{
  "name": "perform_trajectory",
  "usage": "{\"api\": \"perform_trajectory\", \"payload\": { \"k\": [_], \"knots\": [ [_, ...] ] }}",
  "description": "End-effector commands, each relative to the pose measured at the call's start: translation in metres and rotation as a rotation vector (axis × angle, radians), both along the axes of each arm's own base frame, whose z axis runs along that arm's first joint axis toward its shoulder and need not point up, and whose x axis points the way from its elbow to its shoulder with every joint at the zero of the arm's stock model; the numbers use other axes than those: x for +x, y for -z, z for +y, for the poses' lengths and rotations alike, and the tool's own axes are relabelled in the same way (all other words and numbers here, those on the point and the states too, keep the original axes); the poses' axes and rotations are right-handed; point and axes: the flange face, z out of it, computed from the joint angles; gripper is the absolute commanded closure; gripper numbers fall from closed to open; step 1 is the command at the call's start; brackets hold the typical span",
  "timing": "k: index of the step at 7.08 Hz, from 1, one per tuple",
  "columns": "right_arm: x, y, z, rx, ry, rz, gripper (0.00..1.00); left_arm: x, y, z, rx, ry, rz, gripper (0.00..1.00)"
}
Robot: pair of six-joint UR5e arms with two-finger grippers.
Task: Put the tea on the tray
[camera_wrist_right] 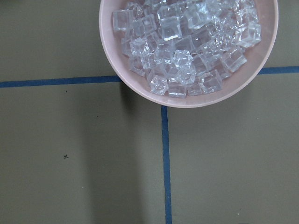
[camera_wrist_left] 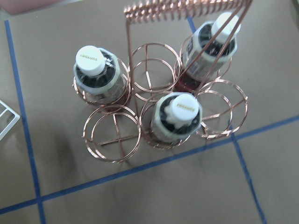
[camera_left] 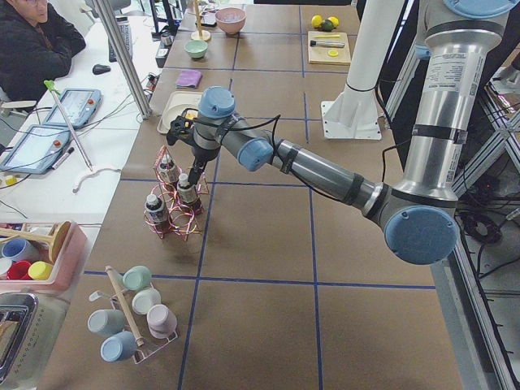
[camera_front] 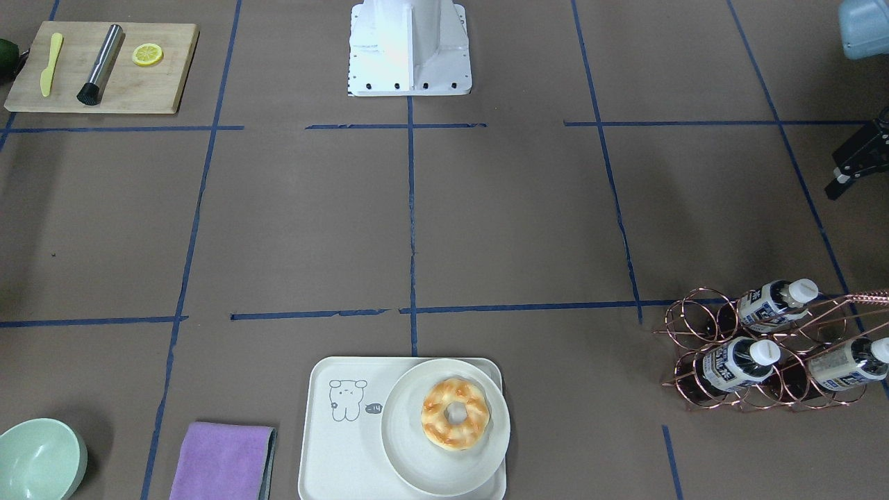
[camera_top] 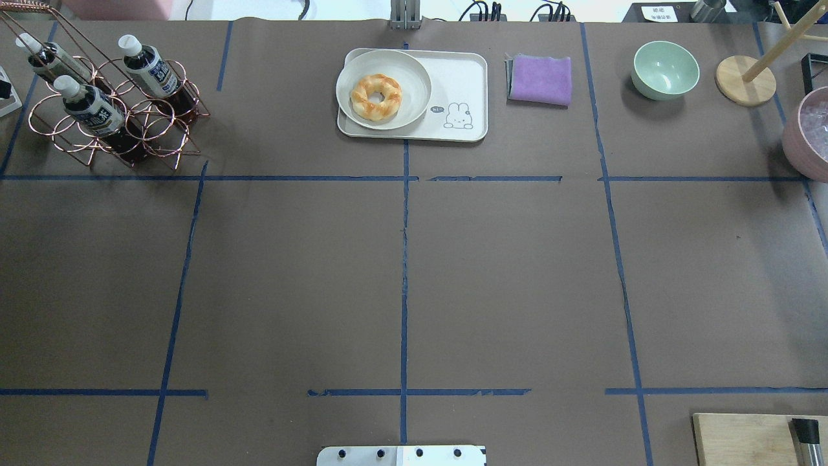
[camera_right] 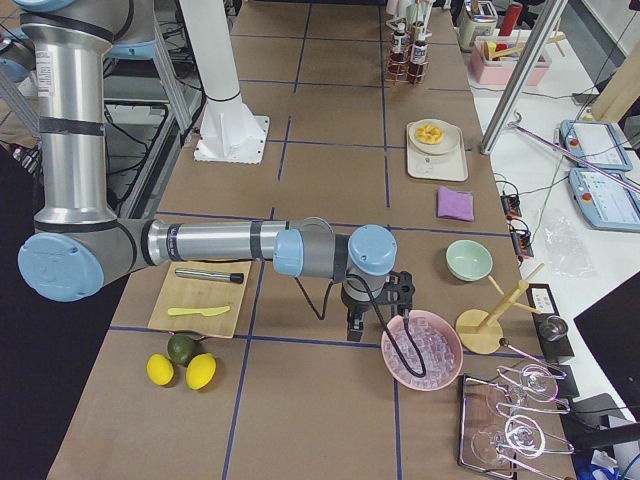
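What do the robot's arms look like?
Both the left arm and the right arm are shiny silver tubes with round light-blue caps at the joints and black bands. Thin black cables loop near each wrist, and the left tool is black.

Teas (camera_wrist_left: 182, 116) in the rack (camera_wrist_left: 140, 99); plate (camera_front: 410, 455) (doughnut (camera_front: 434, 417) aboard) on tray (camera_front: 333, 462).

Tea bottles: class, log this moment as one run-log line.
stage: pre-grasp | tea: three in rack | tray: holds plate with donut | left arm: above rack | right arm: by ice bowl
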Motion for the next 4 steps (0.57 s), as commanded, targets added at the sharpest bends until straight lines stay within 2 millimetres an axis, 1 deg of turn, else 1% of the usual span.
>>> {"api": "perform_trajectory", "payload": {
  "k": [1,2,3,4],
  "knots": [
    [-0.001,0.011,-0.005,0.023,0.003,0.006,0.00,0.060,0.005,0.000,0.030,0.194,-0.025,0.00],
    [0.000,0.012,-0.005,0.026,0.002,0.004,0.00,0.088,0.006,0.002,0.069,0.267,-0.047,0.00],
    [-0.001,0.015,-0.005,0.030,0.000,0.001,0.00,0.102,0.003,0.003,0.093,0.300,-0.062,0.00],
    [-0.001,0.016,-0.005,0.030,0.001,0.000,0.00,0.102,-0.006,-0.002,0.126,0.321,-0.055,0.00]
  ]
}}
